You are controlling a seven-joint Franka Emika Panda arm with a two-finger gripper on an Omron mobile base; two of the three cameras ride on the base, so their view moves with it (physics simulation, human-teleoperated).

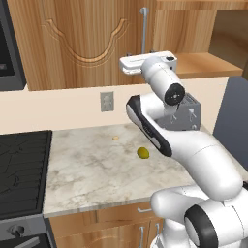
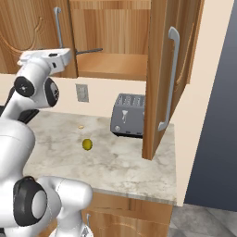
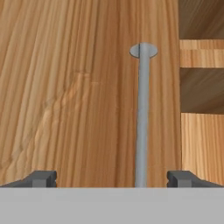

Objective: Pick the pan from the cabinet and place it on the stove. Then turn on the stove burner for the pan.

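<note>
In the hand view the gripper (image 3: 112,179), its fingers spread wide and empty, straddles the closed left door's upright bar handle (image 3: 141,118), while the pan (image 2: 88,51) shows only its thin handle in the open cabinet (image 2: 111,41), upper middle of the right base view.

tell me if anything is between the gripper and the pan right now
Yes. The open gripper faces the cabinet's closed left door, its silver bar handle between the fingertips. The pan's handle pokes out past that door's edge on the shelf; the right door is already open.
</note>
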